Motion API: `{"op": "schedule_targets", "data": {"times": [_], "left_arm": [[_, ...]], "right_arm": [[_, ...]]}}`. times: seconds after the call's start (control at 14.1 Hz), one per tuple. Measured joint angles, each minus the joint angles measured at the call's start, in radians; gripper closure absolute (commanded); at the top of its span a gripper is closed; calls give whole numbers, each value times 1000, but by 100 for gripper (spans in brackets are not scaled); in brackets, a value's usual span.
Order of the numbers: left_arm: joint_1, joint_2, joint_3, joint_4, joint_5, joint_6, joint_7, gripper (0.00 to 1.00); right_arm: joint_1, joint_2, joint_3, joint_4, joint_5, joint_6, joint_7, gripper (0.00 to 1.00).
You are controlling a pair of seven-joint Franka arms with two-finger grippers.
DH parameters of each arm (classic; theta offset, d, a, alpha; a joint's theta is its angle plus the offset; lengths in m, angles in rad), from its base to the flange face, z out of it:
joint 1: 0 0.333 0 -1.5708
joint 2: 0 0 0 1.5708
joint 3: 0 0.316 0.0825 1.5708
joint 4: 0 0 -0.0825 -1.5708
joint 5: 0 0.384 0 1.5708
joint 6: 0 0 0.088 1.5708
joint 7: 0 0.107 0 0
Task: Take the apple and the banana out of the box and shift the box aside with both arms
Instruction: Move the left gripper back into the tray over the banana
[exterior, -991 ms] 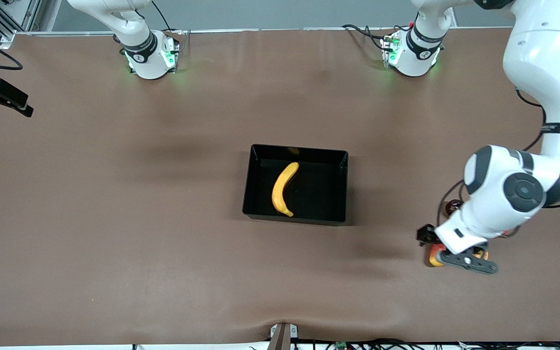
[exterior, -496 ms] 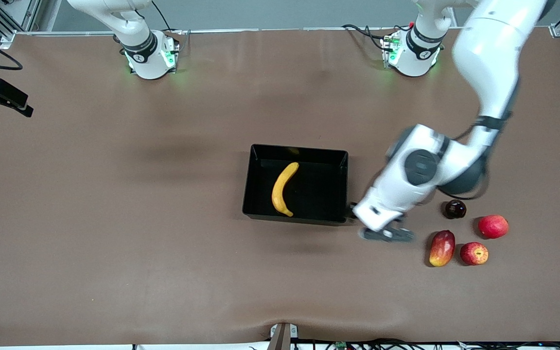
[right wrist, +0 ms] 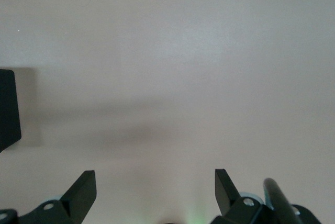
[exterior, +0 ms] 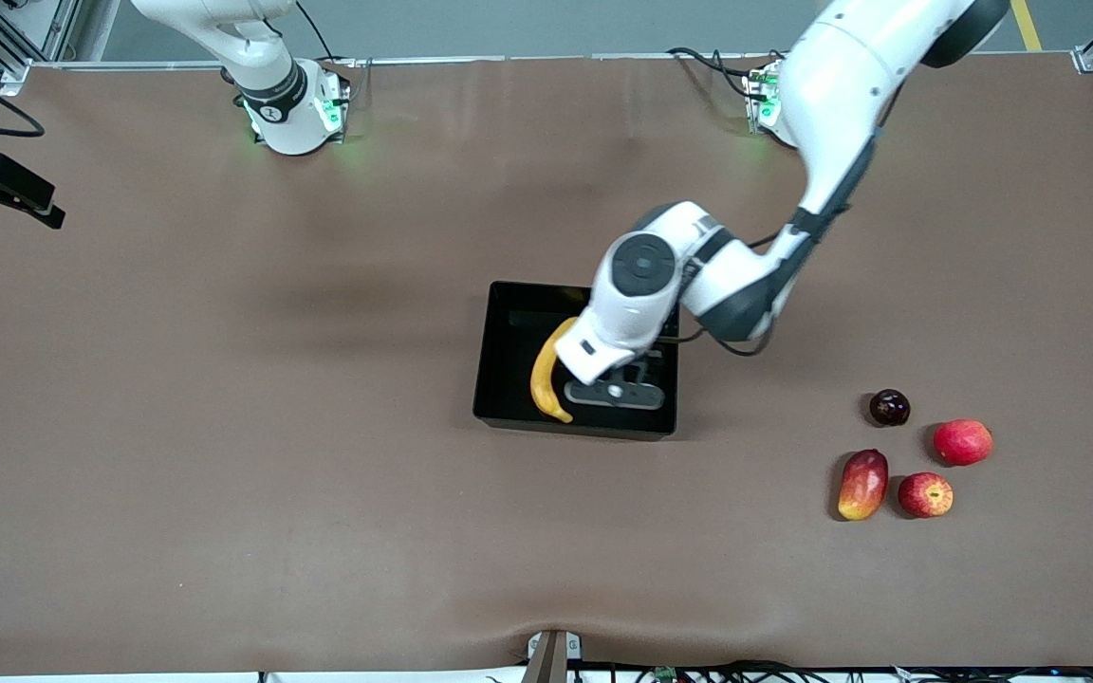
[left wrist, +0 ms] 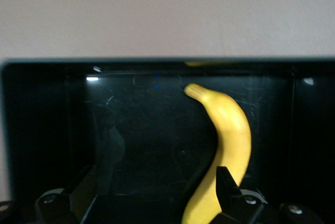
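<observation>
Front view: glossy black rectangular plastic tray (exterior: 499,379) at frame centre on the brown table mat (exterior: 224,427); long curved yellow banana (exterior: 543,381) lies inside it. Left gripper (exterior: 615,393) hangs over the tray interior beside the banana, holding nothing.
Front view only: small round red apple with yellow streaks (exterior: 925,494) at lower right, beside an oblong red-yellow mango-like fruit (exterior: 863,484), a plain red fruit (exterior: 962,442) and a dark round plum-like fruit (exterior: 889,407); right arm base (exterior: 290,104) at upper left, its gripper at the left edge.
Left wrist view: left gripper (left wrist: 157,195) spread wide, empty; banana (left wrist: 225,145) smooth and matte against the scratched tray floor (left wrist: 146,130).
Right wrist view: right gripper (right wrist: 154,192) parted, empty, waiting over bare mat (right wrist: 167,77).
Change: half a second ago the left gripper was outside the tray, toward the fruit group; it is over the tray now. Fruits and tray unmoved.
</observation>
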Motion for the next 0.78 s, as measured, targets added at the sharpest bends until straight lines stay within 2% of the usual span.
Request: {"op": "schedule_targets", "data": {"times": [0.21,0.78], "left_arm": [[-79,32,58,7,0,55,-10,0],[-158,113,87,26,0,155,-51,0]], "right_arm": [[0,0,1,0,0,0,0,0],[0,0,1,0,0,0,0,0]]}}
